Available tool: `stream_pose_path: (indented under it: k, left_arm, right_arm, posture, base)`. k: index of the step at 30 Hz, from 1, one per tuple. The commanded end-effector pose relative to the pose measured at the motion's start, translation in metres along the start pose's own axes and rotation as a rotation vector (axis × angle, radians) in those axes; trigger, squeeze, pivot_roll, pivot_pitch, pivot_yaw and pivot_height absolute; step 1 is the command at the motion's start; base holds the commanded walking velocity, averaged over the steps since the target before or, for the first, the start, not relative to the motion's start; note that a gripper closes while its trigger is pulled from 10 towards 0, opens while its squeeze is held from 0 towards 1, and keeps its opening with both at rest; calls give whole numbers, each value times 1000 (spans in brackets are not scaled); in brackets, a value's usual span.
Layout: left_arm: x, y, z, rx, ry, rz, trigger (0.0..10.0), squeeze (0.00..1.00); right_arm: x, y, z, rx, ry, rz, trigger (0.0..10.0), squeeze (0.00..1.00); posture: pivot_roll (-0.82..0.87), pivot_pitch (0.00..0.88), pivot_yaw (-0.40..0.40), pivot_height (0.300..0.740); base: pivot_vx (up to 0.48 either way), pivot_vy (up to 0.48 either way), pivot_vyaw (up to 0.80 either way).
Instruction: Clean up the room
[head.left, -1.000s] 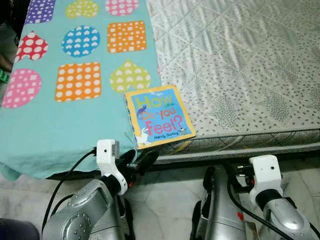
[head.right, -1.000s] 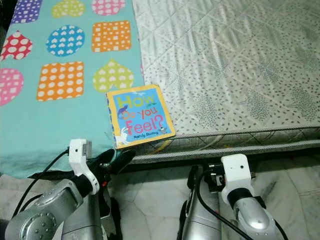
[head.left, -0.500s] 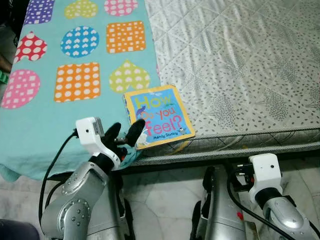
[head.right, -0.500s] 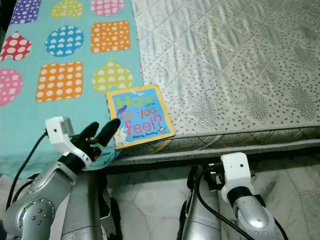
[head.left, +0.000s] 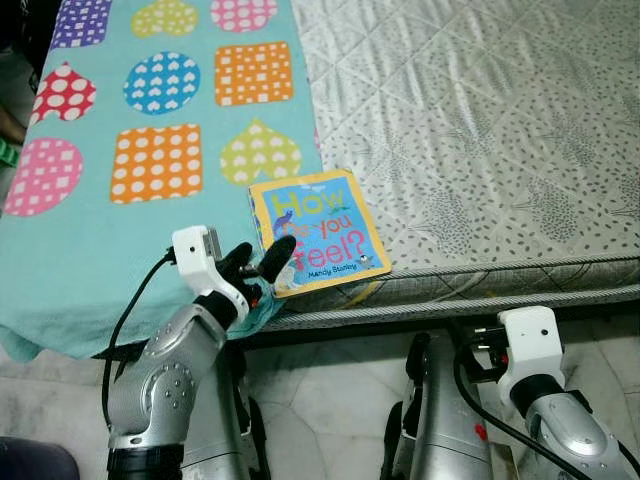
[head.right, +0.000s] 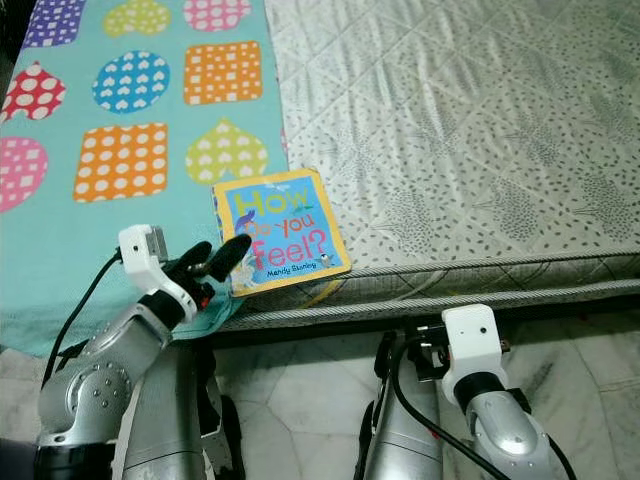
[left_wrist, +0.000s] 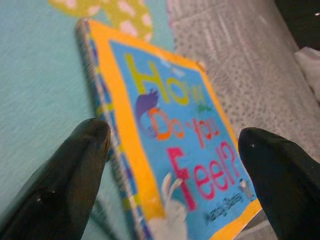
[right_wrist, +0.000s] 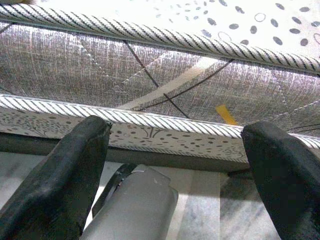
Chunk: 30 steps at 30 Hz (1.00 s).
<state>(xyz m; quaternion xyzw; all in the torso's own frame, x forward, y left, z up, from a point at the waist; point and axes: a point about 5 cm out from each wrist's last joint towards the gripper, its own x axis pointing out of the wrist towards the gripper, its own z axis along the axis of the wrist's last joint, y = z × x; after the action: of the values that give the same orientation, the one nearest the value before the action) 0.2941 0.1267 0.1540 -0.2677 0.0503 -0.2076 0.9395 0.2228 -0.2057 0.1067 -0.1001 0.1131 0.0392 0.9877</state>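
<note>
A children's board book (head.left: 318, 232) titled "How Do You Feel?", blue with a yellow border, lies flat at the front edge of the bed, half on the teal blanket and half on the grey mattress. My left gripper (head.left: 258, 262) is open at the book's near left corner. In the left wrist view the book (left_wrist: 175, 145) sits between the two black fingers (left_wrist: 75, 165), one finger over the blanket beside its spine. My right gripper (right_wrist: 175, 127) is open and low, facing the side of the mattress with nothing between its fingers.
A teal blanket (head.left: 150, 150) with coloured hearts and squares covers the left of the bed. The grey quilted mattress (head.left: 480, 130) fills the right. Below the bed edge is pale marble floor (head.left: 330, 400), with my own legs in front.
My left arm has moved forward from the bed edge over the blanket, up to the book's corner. The book and the right arm have not moved.
</note>
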Motion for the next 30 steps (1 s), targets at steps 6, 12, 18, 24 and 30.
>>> stream_pose_path:
  k: [6,12,18,24,30]
  left_arm:
    - [3,5,-21,-23,72,-3,10000,1000]
    - [6,1,-33,-50,100,-17,10000,1000]
    - [4,6,-43,-147,98,23,10000,0]
    - [-4,6,-49,-348,74,48,10000,0]
    - [0,12,-47,-388,55,43,10000,0]
  right_arm:
    - [-3,0,-9,5,38,-7,10000,0]
    - [-2,-1,-9,3,37,-10,10000,0]
    - [-3,-1,-8,3,35,-13,10000,0]
    - [-3,1,-6,26,28,17,10000,0]
    - [-3,1,-6,35,28,33,10000,0]
  posture:
    - [-171,376,5,524]
    - [-176,378,6,524]
    - [-178,381,6,524]
    - [-177,382,5,524]
    - [-181,381,4,524]
  base:
    - [0,0,0]
    - [0,0,0]
    - [0,0,0]
    - [0,0,0]
    - [0,0,0]
